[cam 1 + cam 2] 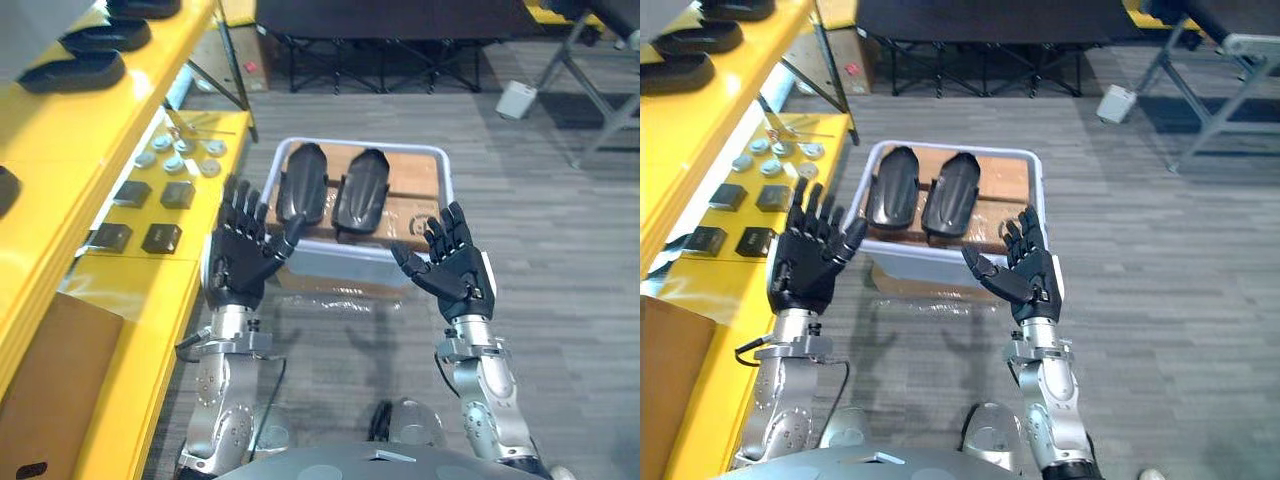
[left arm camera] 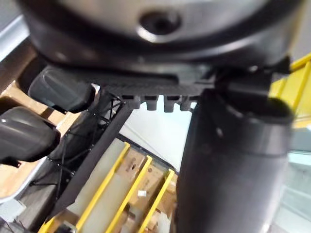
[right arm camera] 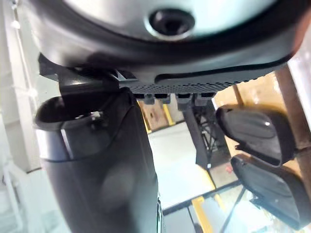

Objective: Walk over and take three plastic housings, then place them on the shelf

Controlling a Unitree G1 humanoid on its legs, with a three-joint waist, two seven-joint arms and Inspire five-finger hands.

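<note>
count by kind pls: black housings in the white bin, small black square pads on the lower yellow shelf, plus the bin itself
black housings in the white bin: 2
black square pads on the yellow shelf: 4
white bin: 1
total: 7

Workshop or warehouse: yellow shelving [image 1: 110,120] with parts, grey floor [image 1: 560,260], white bin [image 1: 345,262].

There are two black housings [image 1: 303,182] in one white bin [image 1: 350,262], and four small black square blocks [image 1: 162,238] on one yellow shelf [image 1: 150,300].
</note>
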